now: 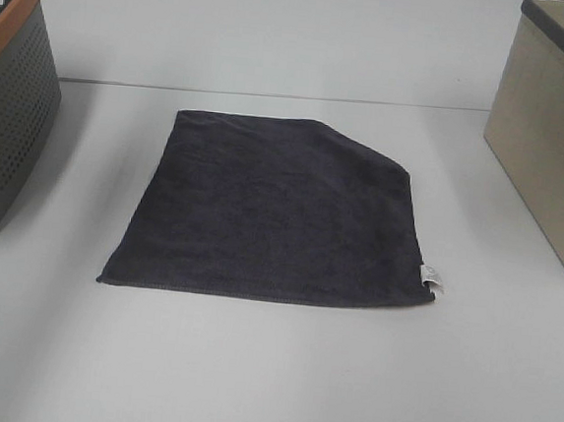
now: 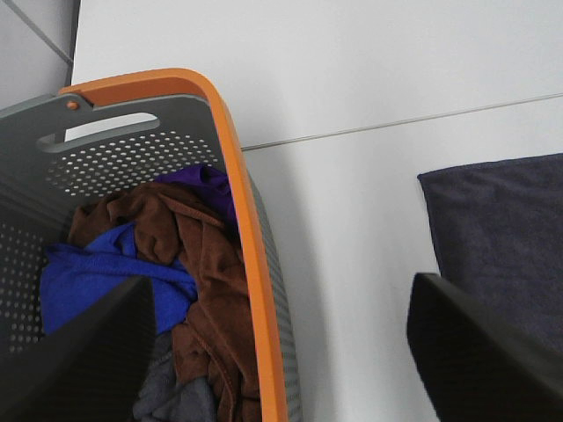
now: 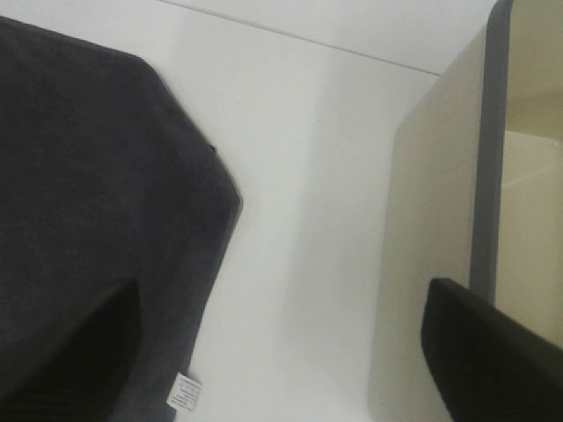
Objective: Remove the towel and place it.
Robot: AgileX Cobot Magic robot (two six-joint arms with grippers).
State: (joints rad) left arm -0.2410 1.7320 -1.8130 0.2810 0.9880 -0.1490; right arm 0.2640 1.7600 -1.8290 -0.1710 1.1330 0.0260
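The exterior high camera looks down from the near side across the surface [image 1: 267, 387], taking in the whole towel [image 1: 272, 215]. The left wrist camera hangs close above the orange-rimmed laundry basket [image 2: 237, 176] at the left and catches the towel's far-left corner. The right wrist camera sits close over the towel's right edge and the beige bin [image 3: 440, 246]
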